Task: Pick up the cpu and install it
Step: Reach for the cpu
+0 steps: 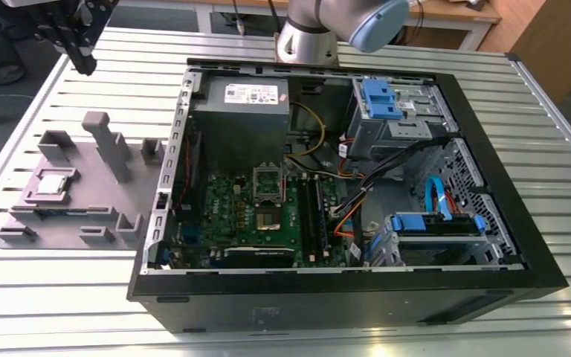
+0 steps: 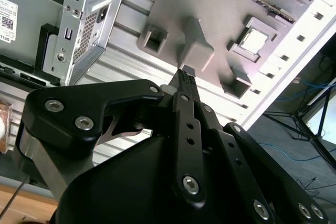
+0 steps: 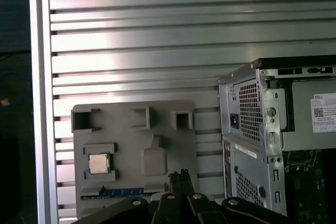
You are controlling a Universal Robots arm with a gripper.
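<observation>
Both wrist views are showing the cpu (image 3: 98, 163) lying in the grey fixture (image 3: 121, 132), apart from the clenched, empty gripper (image 2: 184, 71); the motherboard socket (image 1: 268, 220) is being shown, faintly, in the exterior view.

The gripper (image 2: 185, 73) is black with shiny silver screws (image 2: 190, 184). The arm (image 1: 311, 41), top middle in the exterior view, is silver with a blue cap (image 1: 377, 24).

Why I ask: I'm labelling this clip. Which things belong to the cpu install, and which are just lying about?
Job: cpu in the grey fixture; gripper; socket on the motherboard.
Just about: power supply; blue drive cages; cables.
</observation>
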